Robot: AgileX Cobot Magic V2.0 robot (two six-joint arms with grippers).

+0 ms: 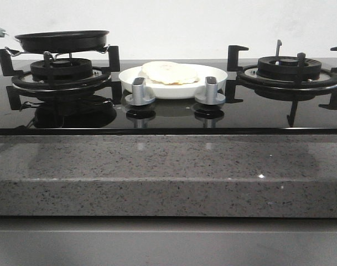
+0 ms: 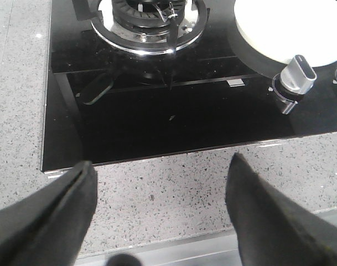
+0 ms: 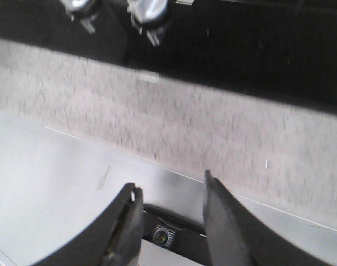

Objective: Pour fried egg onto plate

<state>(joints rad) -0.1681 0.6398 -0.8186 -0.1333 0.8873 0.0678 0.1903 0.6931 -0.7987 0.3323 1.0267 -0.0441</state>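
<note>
Between the two burners, behind the knobs, the flat off-white fried egg (image 1: pixel 169 72) lies on the glossy white round plate (image 1: pixel 218 77). The shallow black frying pan (image 1: pixel 62 40) rests on the left burner. Left gripper (image 2: pixel 160 213) and right gripper (image 3: pixel 171 221): jaws apart, empty.

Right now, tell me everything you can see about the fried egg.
The fried egg is a flat, off-white disc with wavy edges and a faint darker mark near its middle. It lies on the white plate between the two burners, behind the stove knobs, slightly toward the plate's left side. Only the plate touches it; neither gripper is near.
</note>
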